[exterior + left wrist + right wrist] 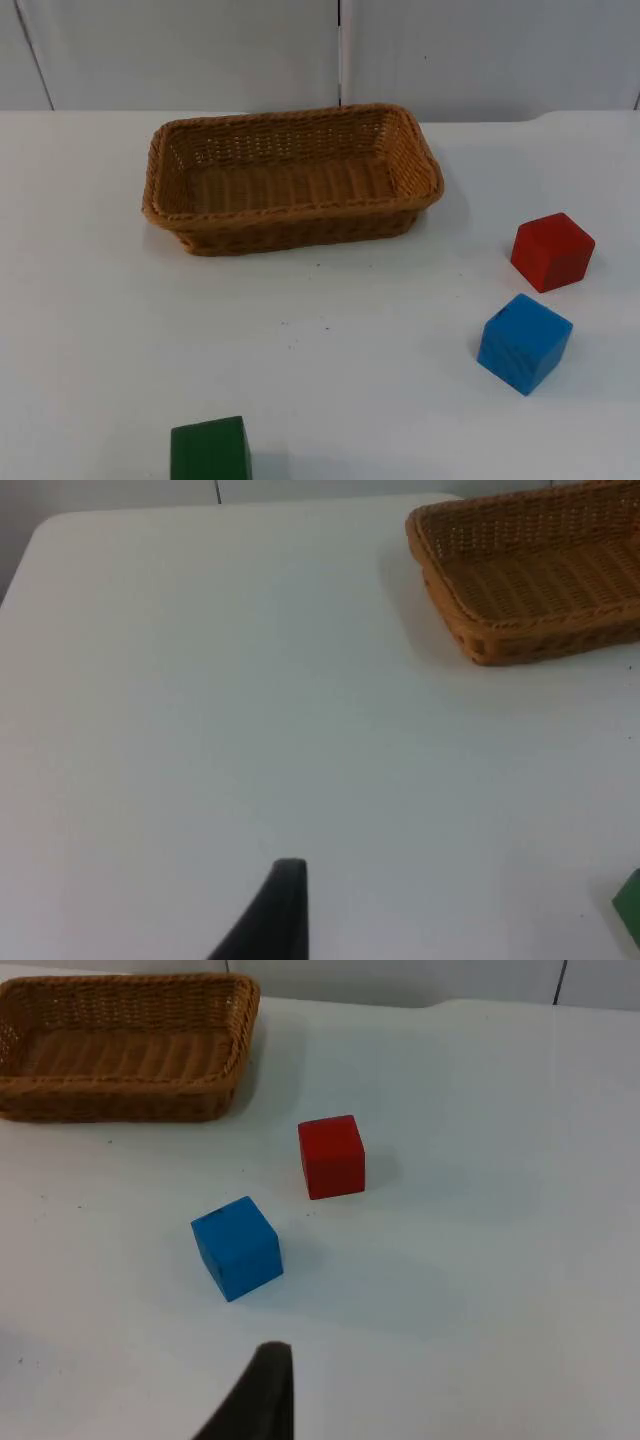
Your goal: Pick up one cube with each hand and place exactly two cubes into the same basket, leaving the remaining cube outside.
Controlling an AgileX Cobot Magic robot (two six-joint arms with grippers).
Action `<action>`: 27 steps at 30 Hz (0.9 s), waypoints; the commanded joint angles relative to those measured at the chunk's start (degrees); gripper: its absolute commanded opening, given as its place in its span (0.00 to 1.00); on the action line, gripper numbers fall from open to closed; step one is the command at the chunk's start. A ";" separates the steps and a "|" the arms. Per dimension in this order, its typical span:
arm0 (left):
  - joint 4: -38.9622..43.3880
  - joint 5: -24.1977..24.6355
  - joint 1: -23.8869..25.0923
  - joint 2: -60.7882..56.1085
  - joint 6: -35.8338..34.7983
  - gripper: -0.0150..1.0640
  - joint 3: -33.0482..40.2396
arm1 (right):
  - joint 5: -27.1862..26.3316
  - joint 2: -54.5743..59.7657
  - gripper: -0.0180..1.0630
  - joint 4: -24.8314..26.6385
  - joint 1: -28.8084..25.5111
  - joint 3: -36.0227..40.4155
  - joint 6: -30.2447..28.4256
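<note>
The blue cube (524,343) looked hard and light, best pinched on flat sides; I couldn't tell either gripper's opening.

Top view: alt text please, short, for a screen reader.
An empty brown wicker basket sits at the back of a white table. A red cube and blue cube lie apart at the right; a green cube is at the near edge.

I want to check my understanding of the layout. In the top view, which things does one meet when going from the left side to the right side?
green cube → basket → blue cube → red cube
</note>
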 commanded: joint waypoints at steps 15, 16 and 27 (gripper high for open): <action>-0.60 -2.92 0.10 9.77 -1.14 0.99 -6.04 | -3.57 9.71 0.99 -0.06 -0.35 -4.98 -0.87; -0.90 -2.92 0.10 10.17 -1.14 0.99 -6.04 | -3.84 10.63 0.99 0.06 -0.35 -4.98 -0.87; -5.15 -2.44 0.10 11.58 -1.14 0.99 -6.04 | -4.69 20.25 0.99 1.16 -0.35 -4.98 -1.95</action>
